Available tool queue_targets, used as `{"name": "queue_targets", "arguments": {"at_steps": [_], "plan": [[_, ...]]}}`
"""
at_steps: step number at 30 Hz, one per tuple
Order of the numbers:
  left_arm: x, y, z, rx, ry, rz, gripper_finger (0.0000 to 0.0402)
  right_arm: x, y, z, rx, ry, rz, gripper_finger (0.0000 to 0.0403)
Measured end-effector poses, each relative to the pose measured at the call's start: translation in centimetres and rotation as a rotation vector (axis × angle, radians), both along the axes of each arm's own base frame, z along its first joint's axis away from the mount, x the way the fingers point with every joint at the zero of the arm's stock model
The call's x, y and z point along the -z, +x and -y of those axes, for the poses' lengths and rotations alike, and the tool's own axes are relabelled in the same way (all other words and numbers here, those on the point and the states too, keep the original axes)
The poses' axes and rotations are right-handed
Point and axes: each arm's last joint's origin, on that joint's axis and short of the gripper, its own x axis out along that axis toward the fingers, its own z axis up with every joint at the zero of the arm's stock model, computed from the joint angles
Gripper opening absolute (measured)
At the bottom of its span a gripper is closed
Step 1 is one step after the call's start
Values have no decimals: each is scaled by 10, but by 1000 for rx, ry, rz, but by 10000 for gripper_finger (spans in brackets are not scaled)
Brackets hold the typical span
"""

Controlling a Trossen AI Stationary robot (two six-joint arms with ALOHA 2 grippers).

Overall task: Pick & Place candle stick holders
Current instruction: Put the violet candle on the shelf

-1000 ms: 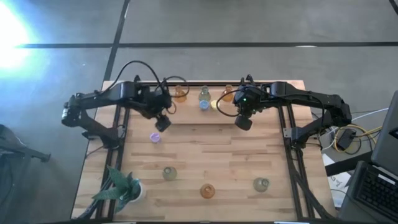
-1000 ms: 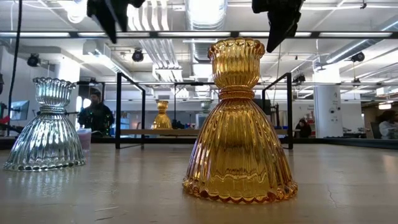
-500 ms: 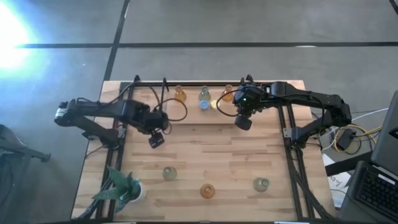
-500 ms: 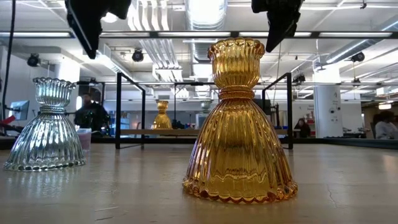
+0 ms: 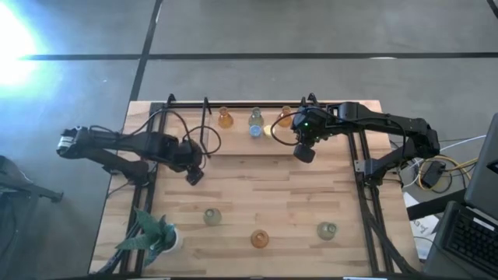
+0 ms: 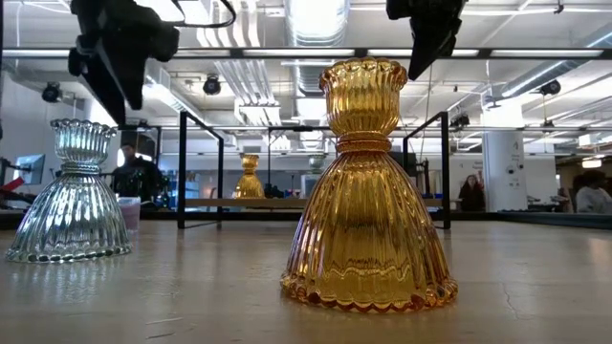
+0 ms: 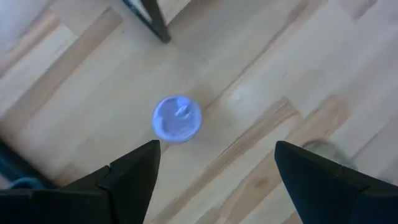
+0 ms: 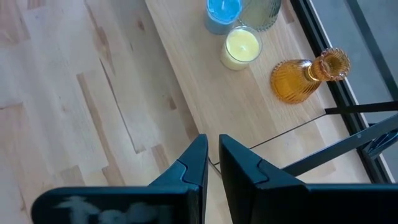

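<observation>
The wooden table is spread with candle stick holders. The left gripper is hung right above the purple holder, fingers wide apart. The right gripper is parked near the yellow holder, fingers nearly together.

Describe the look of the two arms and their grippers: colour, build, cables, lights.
Both arms are black and slim, built of jointed segments. The left arm trails looping black cables near its wrist. The right arm shows a small green light by its wrist. The left gripper has two wide, dark, wedge-shaped fingers; the right gripper has two dark, flat, tapering fingers. No markings are readable.
</observation>
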Motion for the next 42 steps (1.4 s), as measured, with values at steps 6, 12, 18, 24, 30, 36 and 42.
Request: {"name": "queue_targets", "arguments": {"at_steps": [6, 12, 18, 24, 30, 36, 42], "plan": [[13, 3, -3, -135, 44, 33, 321, 0, 0, 0, 10, 6, 4, 34], [33, 0, -4, -169, -6, -48, 321, 0, 0, 0, 12, 9, 6, 34], [50, -1, -6, -168, -17, -94, 321, 0, 1, 0, 12, 9, 5, 34], [65, 0, -6, -161, -47, -123, 321, 0, 1, 0, 8, 8, 5, 34], [77, 5, -15, -149, -134, -71, 329, 0, 1, 0, 5, 6, 4, 34], [80, 3, -21, -120, -203, -67, 342, 0, 1, 0, 22, 20, 10, 34], [78, 3, -25, -128, -152, -63, 342, -1, 1, 0, 23, 20, 12, 34]]}}
